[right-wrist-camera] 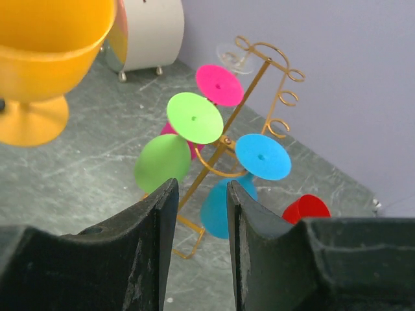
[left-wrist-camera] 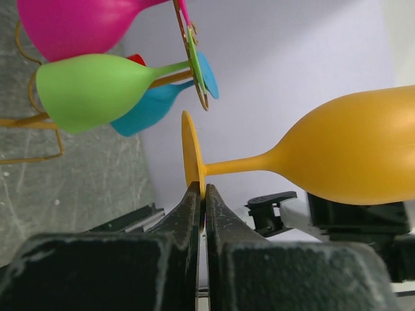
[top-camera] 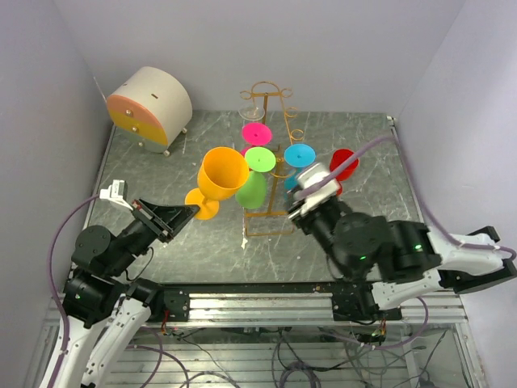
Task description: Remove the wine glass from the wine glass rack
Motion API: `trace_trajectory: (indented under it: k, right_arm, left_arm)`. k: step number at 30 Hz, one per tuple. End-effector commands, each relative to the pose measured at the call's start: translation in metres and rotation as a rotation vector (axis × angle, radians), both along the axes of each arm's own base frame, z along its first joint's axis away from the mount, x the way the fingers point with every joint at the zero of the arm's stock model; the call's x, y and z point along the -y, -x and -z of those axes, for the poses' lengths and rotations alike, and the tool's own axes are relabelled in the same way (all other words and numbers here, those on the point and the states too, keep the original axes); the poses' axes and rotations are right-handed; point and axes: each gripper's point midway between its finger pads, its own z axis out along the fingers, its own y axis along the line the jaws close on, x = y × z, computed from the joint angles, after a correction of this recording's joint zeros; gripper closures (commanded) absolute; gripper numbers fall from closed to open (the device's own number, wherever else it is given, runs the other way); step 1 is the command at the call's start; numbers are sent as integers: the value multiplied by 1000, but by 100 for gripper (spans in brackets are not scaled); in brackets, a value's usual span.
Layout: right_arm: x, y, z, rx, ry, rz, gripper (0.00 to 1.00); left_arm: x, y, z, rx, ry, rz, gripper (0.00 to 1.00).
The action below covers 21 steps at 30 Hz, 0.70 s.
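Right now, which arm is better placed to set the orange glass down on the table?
Left. The left gripper is shut on the orange glass by its foot, clear of the wine glass rack. The right gripper is open and empty, facing the rack.

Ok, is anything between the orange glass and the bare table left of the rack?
Nothing visible. The left gripper holds the orange wine glass by its foot, clear of the wine glass rack; the table beneath it is bare.

The wine glass rack (top-camera: 270, 234) stands mid-desk (top-camera: 210, 259); one wine glass (top-camera: 222, 174) stands right of it, the drawer box (top-camera: 149, 107) back-left.
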Motion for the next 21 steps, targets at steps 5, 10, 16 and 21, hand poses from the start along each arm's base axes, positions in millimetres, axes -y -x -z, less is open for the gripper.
trace_trajectory:
  k: [5, 10, 16, 21]
  right_arm:
    - [25, -26, -34, -112, -144, 38, 64]
    - [41, -113, -14, -257, -115, 226, 66]
    - [26, -130, -28, -405, -277, -10, 66]
    - [-10, -85, -50, -521, -367, -384, 64]
  left_arm:
    - [-18, 7, 1, 97, -130, -83, 93]
    - [-22, 6, 14, 78, -179, -105, 93]
    - [-26, 4, 19, 74, -228, -122, 93]
    - [-27, 2, 20, 75, -272, -125, 93]
